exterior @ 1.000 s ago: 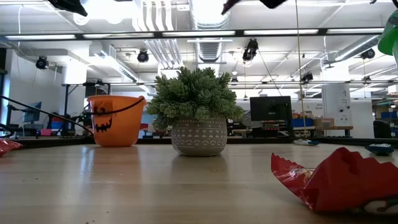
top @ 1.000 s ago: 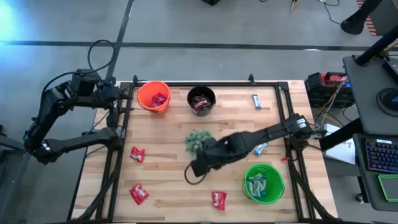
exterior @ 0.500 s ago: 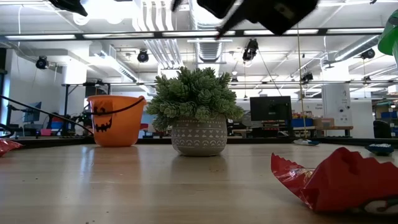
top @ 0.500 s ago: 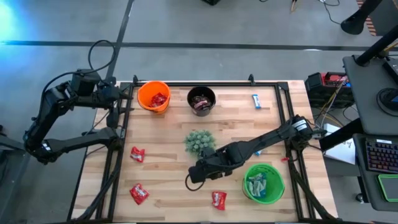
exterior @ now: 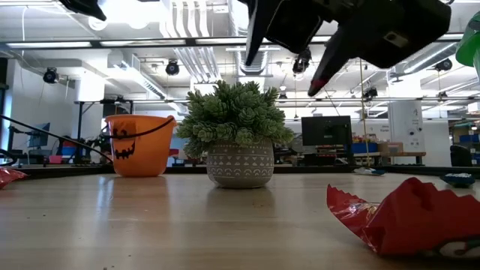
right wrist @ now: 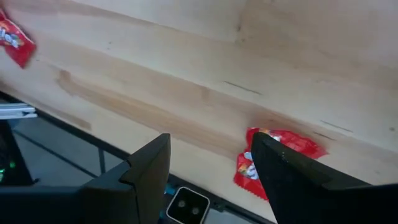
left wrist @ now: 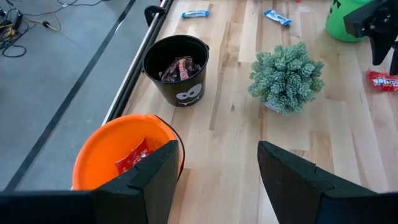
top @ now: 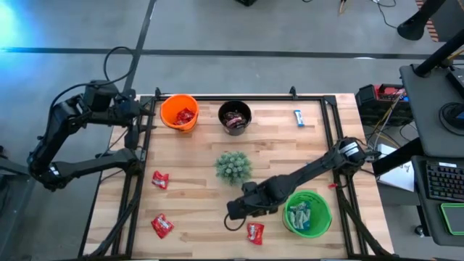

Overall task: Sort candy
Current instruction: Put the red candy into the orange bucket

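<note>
step: reach for red candy (top: 254,232) at near edge | right gripper (top: 233,214) just beside it, jaws open, empty | advice: centre fingers over wrapper, descend flat, close on its middle | left gripper (left wrist: 214,180) open, parked by orange bucket (top: 179,112) | more candy (top: 160,180) left, blue far

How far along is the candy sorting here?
Partly done: candy already lies in the orange bucket, black bucket and green bucket. The right pincer, open, hovers by a red candy. Three red candies and two blue ones remain on the table.
</note>
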`<act>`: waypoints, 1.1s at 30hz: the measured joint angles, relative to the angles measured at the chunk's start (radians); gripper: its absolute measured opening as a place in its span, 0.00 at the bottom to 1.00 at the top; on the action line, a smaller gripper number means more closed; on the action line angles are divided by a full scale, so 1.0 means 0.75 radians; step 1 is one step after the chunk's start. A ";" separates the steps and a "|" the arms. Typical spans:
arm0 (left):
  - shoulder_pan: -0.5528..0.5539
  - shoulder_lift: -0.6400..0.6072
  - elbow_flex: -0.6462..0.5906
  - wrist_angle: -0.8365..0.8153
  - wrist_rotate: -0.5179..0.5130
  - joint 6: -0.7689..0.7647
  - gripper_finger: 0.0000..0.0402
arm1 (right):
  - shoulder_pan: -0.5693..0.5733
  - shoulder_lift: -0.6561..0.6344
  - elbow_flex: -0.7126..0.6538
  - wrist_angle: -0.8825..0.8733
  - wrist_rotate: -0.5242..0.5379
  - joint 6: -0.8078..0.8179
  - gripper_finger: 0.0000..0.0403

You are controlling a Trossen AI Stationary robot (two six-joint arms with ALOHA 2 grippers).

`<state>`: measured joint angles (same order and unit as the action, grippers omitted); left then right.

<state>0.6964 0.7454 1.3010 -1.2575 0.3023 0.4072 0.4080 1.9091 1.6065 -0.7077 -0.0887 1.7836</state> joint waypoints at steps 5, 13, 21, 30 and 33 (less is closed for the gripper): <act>0.000 0.015 0.000 0.001 -0.001 -0.001 0.50 | 0.021 0.028 -0.014 0.042 -0.015 -0.004 0.54; 0.000 0.035 0.000 0.001 -0.010 -0.001 0.50 | 0.069 0.143 -0.014 0.173 -0.102 -0.027 0.54; 0.001 0.034 0.000 0.000 -0.009 -0.007 0.50 | 0.111 0.148 -0.013 0.081 -0.101 0.030 0.54; 0.001 0.034 0.000 0.001 -0.008 -0.033 0.50 | 0.131 0.169 -0.013 0.014 -0.103 0.061 0.54; 0.000 0.035 0.000 0.001 -0.008 -0.033 0.50 | 0.130 0.181 -0.013 0.012 -0.116 0.041 0.54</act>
<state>0.6966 0.7715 1.3010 -1.2572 0.2962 0.3828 0.5053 2.0447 1.5970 -0.6986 -0.1757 1.8147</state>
